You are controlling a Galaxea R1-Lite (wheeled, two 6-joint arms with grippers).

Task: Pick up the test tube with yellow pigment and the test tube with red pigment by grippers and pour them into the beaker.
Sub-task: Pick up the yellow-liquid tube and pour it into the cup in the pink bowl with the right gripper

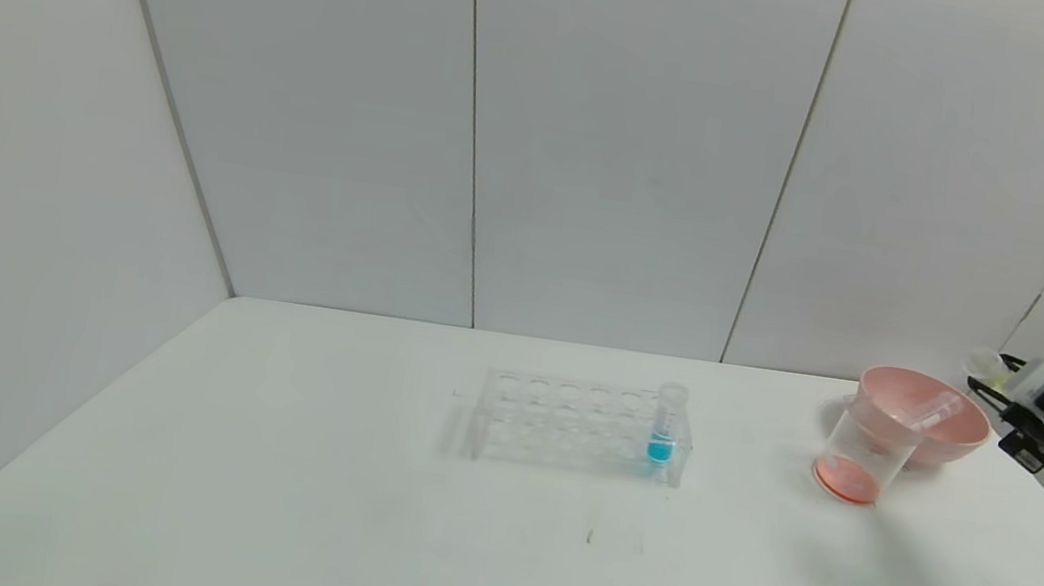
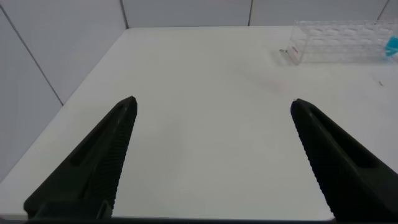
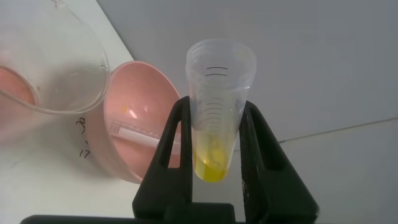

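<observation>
**Yellow tube gripped at the far right, red already in the beaker**

The test tube with yellow pigment (image 3: 219, 118) is a light, stiff, thin-walled thing — smooth plastic or glass, likely slippery, and easily cracked if squeezed hard. The sensible place to hold it is the mid-body, above the liquid and below the rim, so the mouth stays free for pouring. That is roughly where the right gripper (image 3: 217, 158) has it: in the right wrist view the two black jaws are clenched on the tube's lower half, one on each side, with the yellow pool sitting between them and the ringed mouth standing clear above.

In the head view this gripper (image 1: 1037, 401) sits at the right edge of the frame, just right of the pink bowl (image 1: 953, 430) and apart from the beaker (image 1: 864, 454), which stands on the desk (image 1: 253, 500) at centre-right with orange-red liquid at its bottom. A clear tube lies in the bowl — probably the emptied test tube with red pigment (image 1: 930, 409), though that is a judgement.

The rack (image 1: 565, 425), mid-frame, holds only the blue tube (image 1: 663, 433).

The left gripper (image 2: 211, 162) hangs over bare desk, jaws spread wide and holding nothing.
</observation>
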